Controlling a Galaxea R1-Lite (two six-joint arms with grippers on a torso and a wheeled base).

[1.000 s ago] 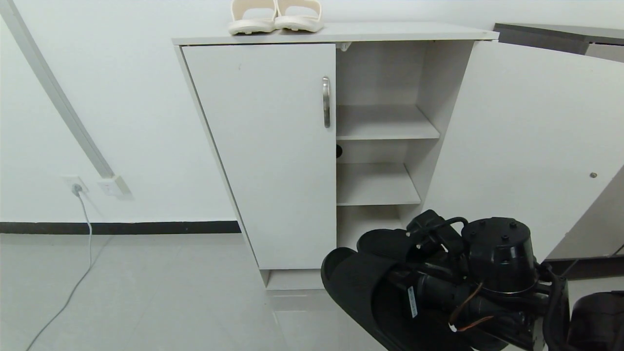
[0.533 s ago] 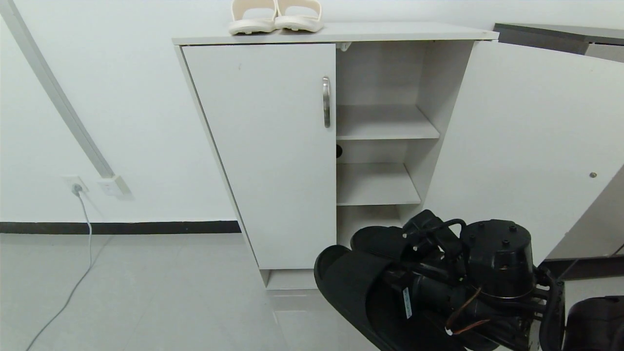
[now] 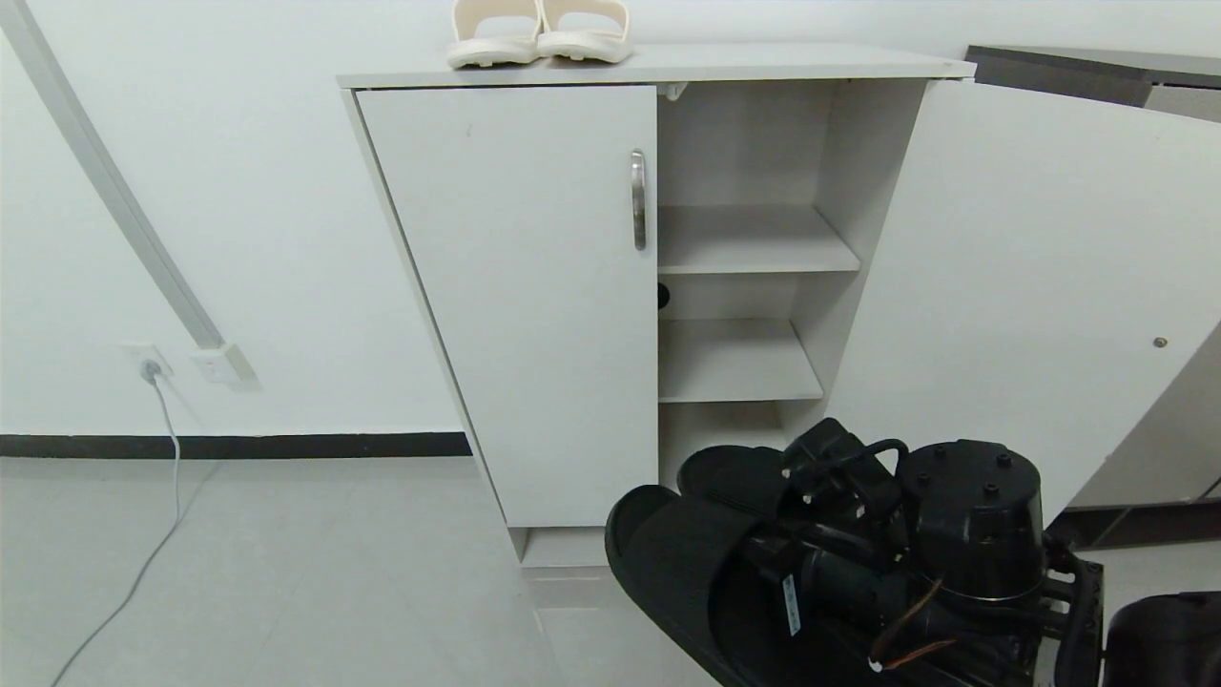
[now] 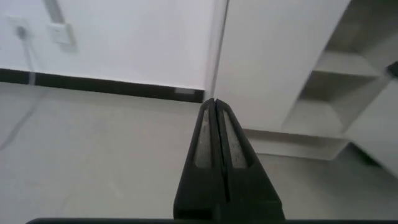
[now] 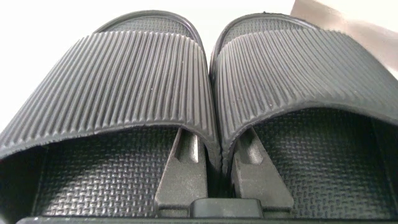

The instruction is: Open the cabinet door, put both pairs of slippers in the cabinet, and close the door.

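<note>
The door step looks done: the right gripper point(image 5: 216, 140) pinches the black slippers point(image 3: 687, 553) by their touching inner sides, one finger under each strap, low before the cabinet point(image 3: 763, 65) and its open right door point(image 3: 1030, 267). The left gripper point(image 4: 214, 124) hovers over the floor, jaws pressed together, empty. Shelving both pairs and closing remain. The cream slippers point(image 3: 539, 38) sit at the cabinet top's front edge.
</note>
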